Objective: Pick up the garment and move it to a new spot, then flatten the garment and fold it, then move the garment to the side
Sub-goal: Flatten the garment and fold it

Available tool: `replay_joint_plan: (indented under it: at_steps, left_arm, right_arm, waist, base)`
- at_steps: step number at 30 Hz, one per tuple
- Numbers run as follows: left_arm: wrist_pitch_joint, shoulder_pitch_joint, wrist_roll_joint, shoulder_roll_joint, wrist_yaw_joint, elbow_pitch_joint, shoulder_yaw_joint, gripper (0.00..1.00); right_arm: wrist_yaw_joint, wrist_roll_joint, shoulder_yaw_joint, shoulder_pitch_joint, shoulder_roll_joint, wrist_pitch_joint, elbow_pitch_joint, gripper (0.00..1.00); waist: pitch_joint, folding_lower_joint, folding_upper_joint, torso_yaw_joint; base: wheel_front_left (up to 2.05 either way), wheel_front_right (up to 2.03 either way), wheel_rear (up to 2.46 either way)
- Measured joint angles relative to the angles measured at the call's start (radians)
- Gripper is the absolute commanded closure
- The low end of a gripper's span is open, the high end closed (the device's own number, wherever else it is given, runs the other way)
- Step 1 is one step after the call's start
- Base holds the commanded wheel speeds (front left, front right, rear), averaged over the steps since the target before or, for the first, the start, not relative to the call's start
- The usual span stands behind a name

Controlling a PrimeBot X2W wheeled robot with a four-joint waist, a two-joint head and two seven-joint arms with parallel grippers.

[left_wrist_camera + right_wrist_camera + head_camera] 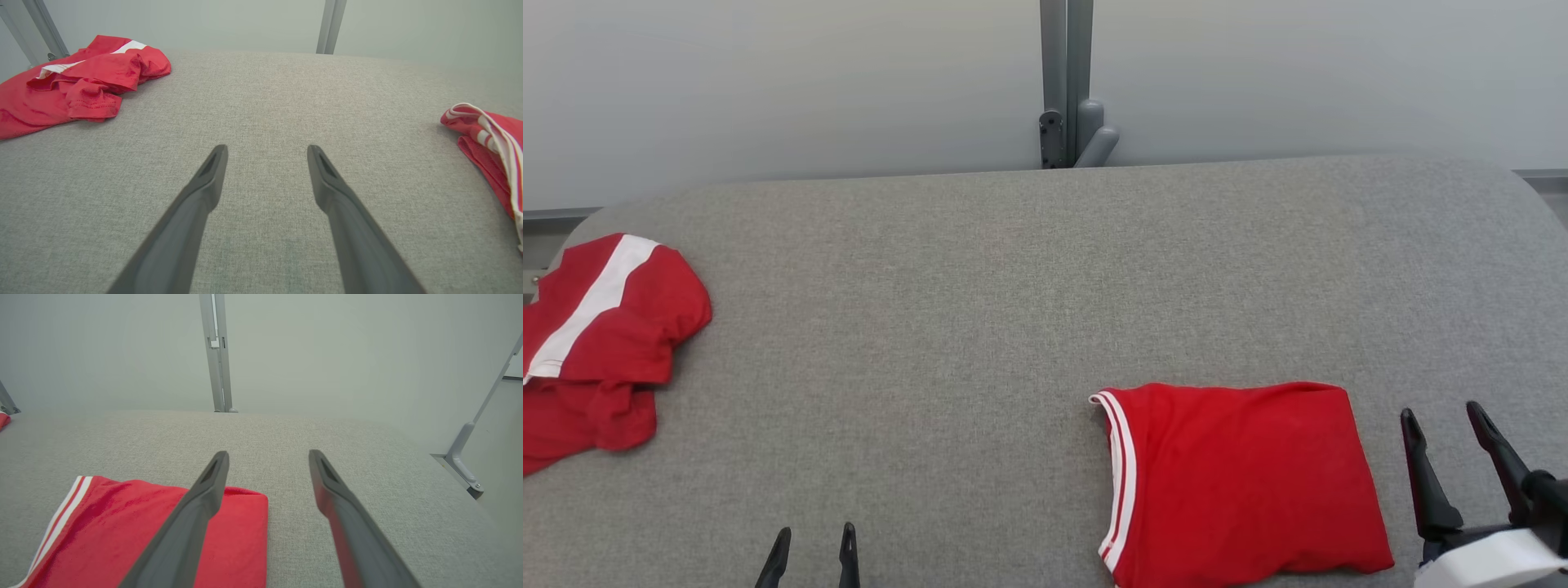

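Note:
A folded red garment [1241, 482] with white-striped trim lies flat at the front right of the grey table [1013, 269]; its edge also appears as the folded garment [490, 143] and the folded garment [135, 526] in the wrist views. My right gripper [1441, 420] stands open just right of it, touching nothing, seen too as the right gripper [267, 457]. My left gripper [815, 535] is open at the front left over bare cloth, also the left gripper [266, 151].
A crumpled red garment with a white stripe [596, 343] lies at the table's left edge, also the crumpled garment [77, 81]. A grey metal post [1066, 82] rises behind the table's far edge. A bracket [466, 457] stands off the right side.

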Motion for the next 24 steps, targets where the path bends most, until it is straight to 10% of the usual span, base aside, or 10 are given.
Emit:
replay_joint_plan:
  at_steps: [8, 24]
  left_arm:
    - [0.000, 0.008, -0.004, 0.000, 0.019, -0.021, -0.007, 0.00]
    - [0.000, 0.037, 0.012, 0.000, 0.020, -0.066, 0.028, 0.00]
  right_arm:
    - [0.001, -0.081, -0.079, 0.024, 0.024, -0.085, 0.169, 0.00]
    - [0.001, -0.115, -0.130, 0.056, 0.095, -0.089, 0.106, 0.00]
  waist:
    - [-0.031, 0.0000, 0.0000, 0.014]
    - [-0.062, 0.0000, 0.0000, 0.017]
  base:
    - [0.00, 0.00, 0.00]
    - [0.00, 0.00, 0.00]
